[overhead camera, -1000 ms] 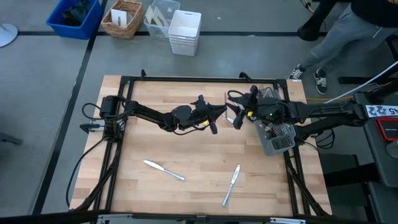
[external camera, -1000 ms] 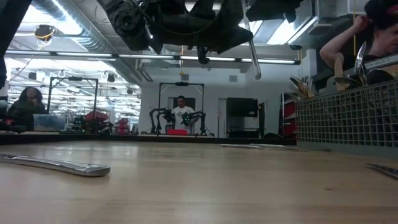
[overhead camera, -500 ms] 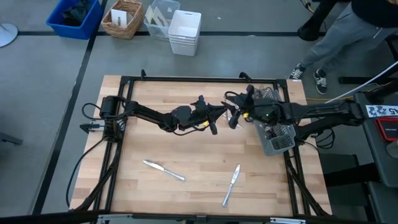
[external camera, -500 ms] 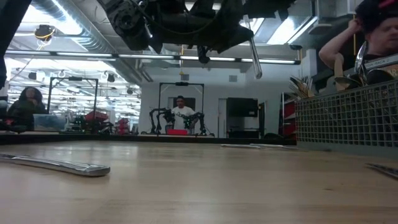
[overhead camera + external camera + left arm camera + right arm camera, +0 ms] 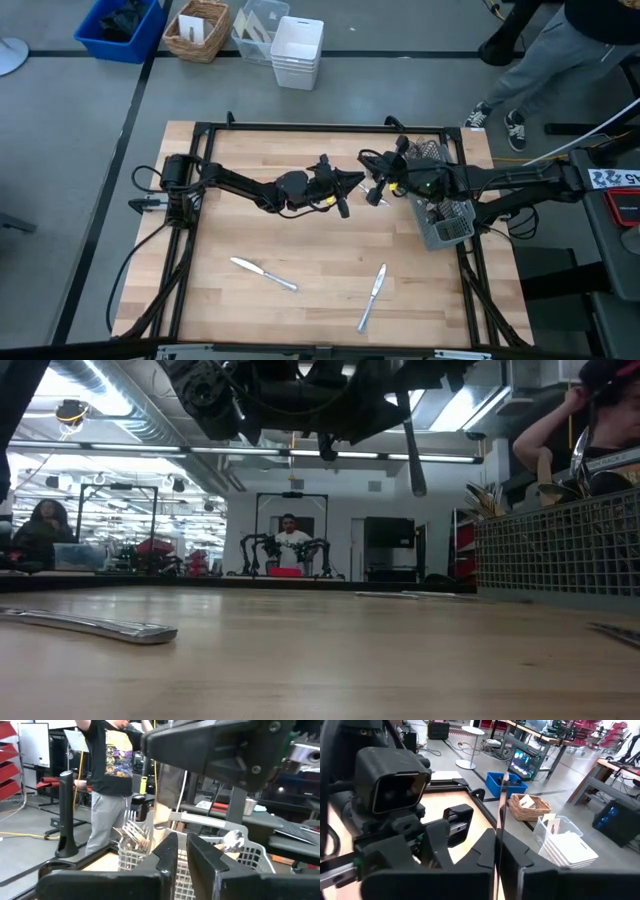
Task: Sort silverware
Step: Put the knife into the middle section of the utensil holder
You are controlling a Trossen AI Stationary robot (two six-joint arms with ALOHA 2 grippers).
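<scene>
Pinching knife (image 5: 500, 815), right fingers (image 5: 517, 857) (seemingly) closed

A pale wooden worktop (image 5: 320, 250) stands on grey floor (image 5: 70, 170). Beyond its far edge sit a blue bin (image 5: 120, 28), a wicker basket (image 5: 197, 30), a clear tub (image 5: 255, 28) and a white crate (image 5: 297, 52). Ceiling strip lights (image 5: 330, 455) glow above the worktop; a person (image 5: 560, 50) stands just beside its far right corner.
</scene>
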